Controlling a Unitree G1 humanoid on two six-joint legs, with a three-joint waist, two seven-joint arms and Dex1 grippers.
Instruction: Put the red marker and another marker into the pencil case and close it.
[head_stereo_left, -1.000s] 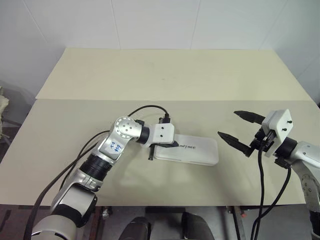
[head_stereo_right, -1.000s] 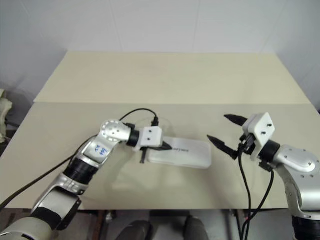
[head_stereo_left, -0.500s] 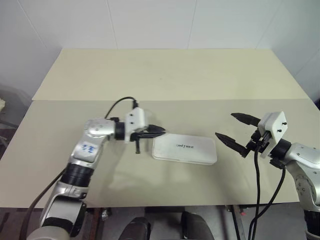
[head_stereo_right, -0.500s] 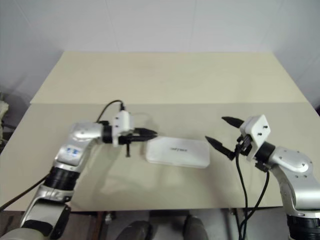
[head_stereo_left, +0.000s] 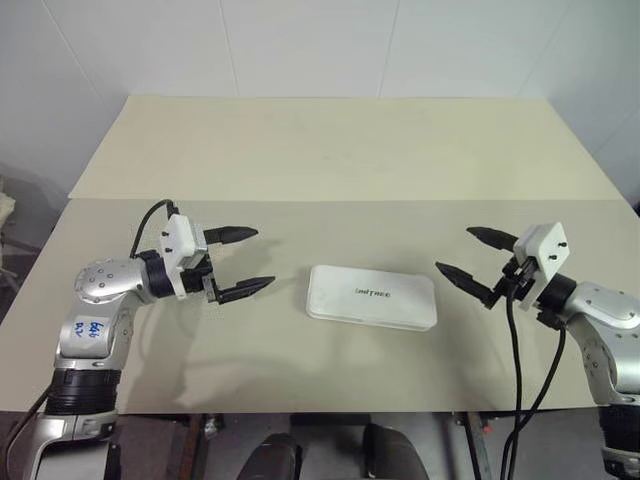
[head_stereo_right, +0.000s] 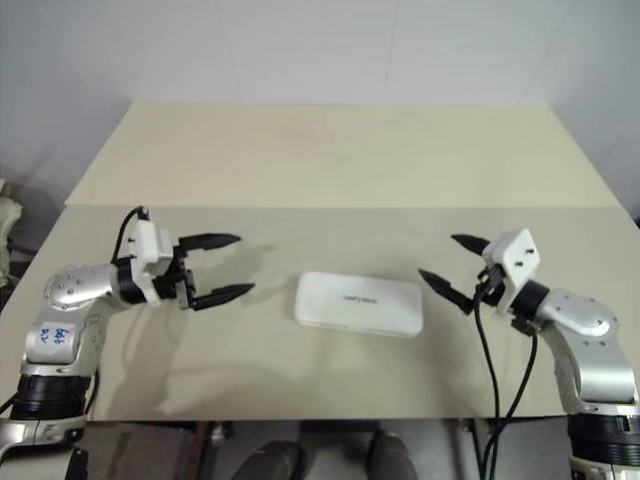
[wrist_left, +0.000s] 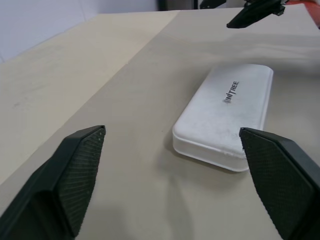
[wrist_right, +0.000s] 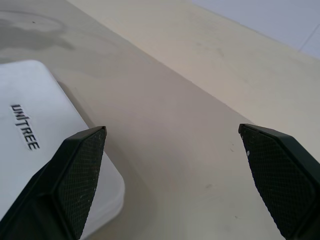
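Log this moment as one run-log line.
pencil case: lid shut, flat on table | left gripper: open, empty, left of case, apart | right gripper: open, empty, right of case, apart

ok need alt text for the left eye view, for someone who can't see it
A closed white pencil case lies flat near the middle of a beige table, lid lettering facing up. The left gripper and the right gripper, each open and empty, hover on either side of it, pointing inward and touching nothing.

Head stereo looks down over table (head_stereo_left: 330, 150); both wrist views low, share pencil case (wrist_left: 225, 117)
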